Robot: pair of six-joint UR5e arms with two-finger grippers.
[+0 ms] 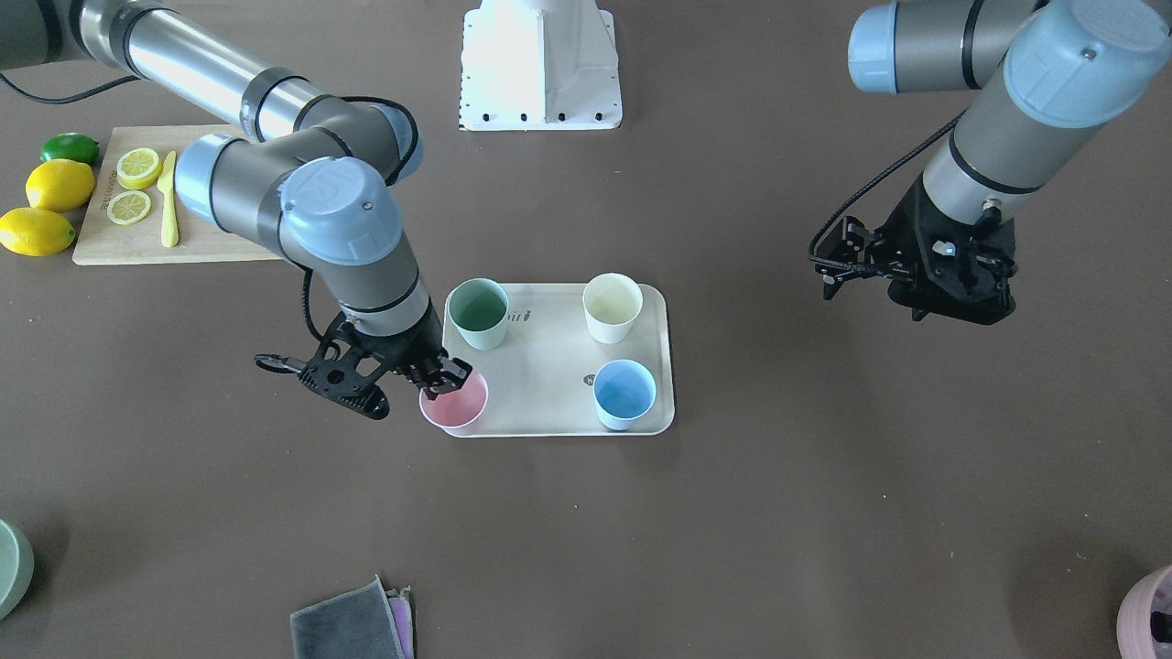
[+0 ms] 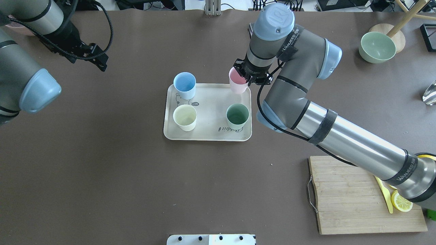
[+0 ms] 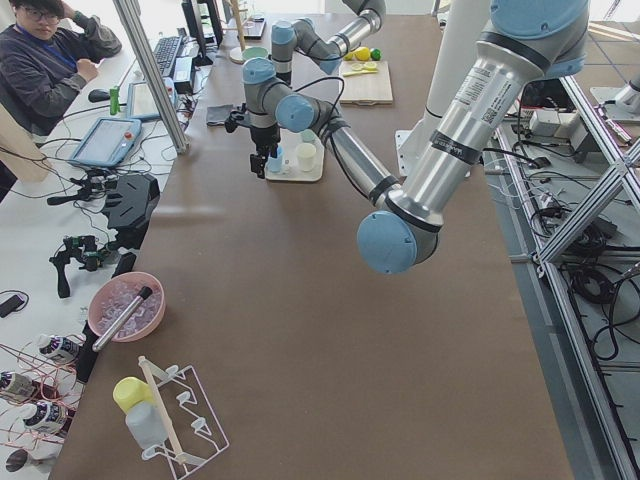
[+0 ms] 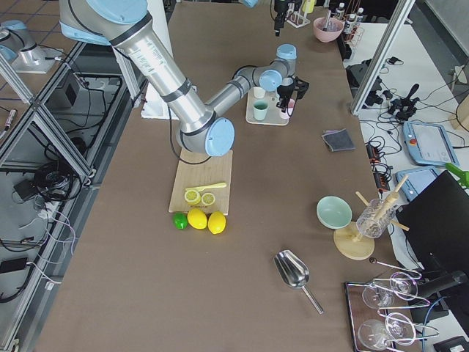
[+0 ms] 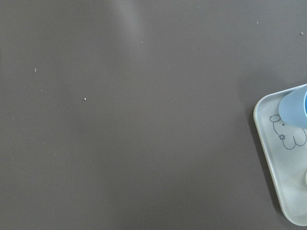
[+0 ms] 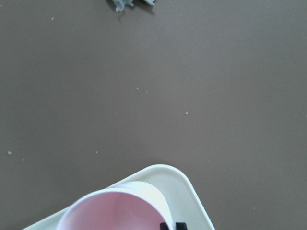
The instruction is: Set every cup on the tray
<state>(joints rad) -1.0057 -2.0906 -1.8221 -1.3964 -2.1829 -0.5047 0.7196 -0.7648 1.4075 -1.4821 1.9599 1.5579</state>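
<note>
The beige tray [image 1: 549, 366] [image 2: 211, 112] lies mid-table. On it stand the green cup [image 1: 479, 313] [image 2: 237, 115], the cream cup [image 1: 612, 307] [image 2: 185, 117] and the blue cup [image 1: 624, 394] [image 2: 184, 85]. My right gripper [image 1: 449, 380] [image 2: 242, 75] is shut on the rim of the pink cup [image 1: 453, 407] [image 2: 237, 85], which is slightly tilted over the tray's far right corner [image 6: 182, 191]. I cannot tell if the cup rests on the tray. My left gripper [image 1: 952, 307] [image 2: 98, 59] hangs open and empty, well away from the tray. Its wrist view shows the blue cup [image 5: 295, 110].
A wooden cutting board [image 1: 137, 243] with lemon slices and a yellow knife lies by my right arm, with lemons [image 1: 59, 183] and a lime beside it. Folded cloths [image 1: 352, 622] lie at the operators' edge. A green bowl [image 2: 376, 47] stands far right.
</note>
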